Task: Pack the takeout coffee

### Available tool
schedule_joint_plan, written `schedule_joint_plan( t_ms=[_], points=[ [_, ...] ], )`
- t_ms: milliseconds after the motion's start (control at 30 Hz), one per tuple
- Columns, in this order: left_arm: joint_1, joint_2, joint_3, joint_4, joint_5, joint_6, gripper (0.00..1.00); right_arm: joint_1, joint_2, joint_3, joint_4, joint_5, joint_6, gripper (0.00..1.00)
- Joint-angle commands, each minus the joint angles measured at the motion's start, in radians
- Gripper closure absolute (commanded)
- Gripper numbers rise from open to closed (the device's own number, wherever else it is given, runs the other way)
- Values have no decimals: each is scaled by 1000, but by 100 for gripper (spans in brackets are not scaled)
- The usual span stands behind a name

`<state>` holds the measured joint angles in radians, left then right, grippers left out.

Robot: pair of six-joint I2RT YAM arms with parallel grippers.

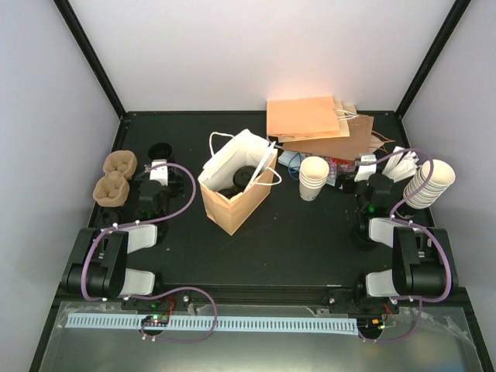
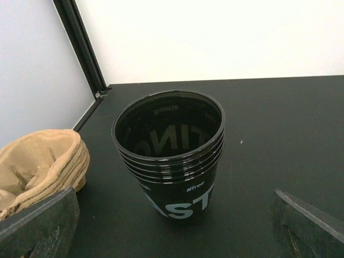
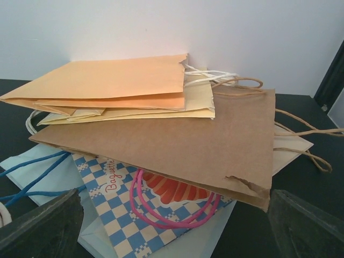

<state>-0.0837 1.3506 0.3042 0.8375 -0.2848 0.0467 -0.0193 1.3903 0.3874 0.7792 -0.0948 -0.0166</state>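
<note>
Bag (image 1: 235, 188) upright at mid-worktop (image 1: 310, 240), mouth open to the top, handles splayed aside; stood so, I judge, that cups can go straight down into it. Dark round lid shapes low inside read as takeout coffee (image 1: 239, 180), seated in the bag; cup walls hidden, count unclear. Left jaws spread wide, holding nothing, at far left, facing a nested stack of black cups (image 2: 169, 156) that stands between the two fingers without touching either; pulp carriers (image 1: 115, 177) just left of them. Right jaws wide apart too, empty, at far right, pointed at a heap of flat paper bags (image 3: 161, 123) lying near the far wall. White lidless cups: one stack (image 1: 314, 178) upright right of the bag, another (image 1: 430, 184) upright by the right wall. Coffee lies well apart from both jaws, between them: right of the left pair, left of the right pair. Packing looks near done, by my reading.
</note>
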Motion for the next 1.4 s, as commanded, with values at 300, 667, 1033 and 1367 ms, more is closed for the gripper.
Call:
schedule_joint_plan(
  t_ms=[300, 667, 1033, 1367],
  points=[
    [15, 3, 39, 20, 53, -24, 1, -6, -9, -76, 172, -8, 10, 3],
    [16, 4, 39, 18, 53, -24, 1, -6, 11, -107, 247, -1, 14, 0],
    [16, 4, 39, 17, 53, -24, 1, -6, 7, -102, 231, 0, 14, 0],
    [15, 4, 39, 17, 53, -24, 1, -5, 10, -101, 232, -2, 10, 0]
  ],
)
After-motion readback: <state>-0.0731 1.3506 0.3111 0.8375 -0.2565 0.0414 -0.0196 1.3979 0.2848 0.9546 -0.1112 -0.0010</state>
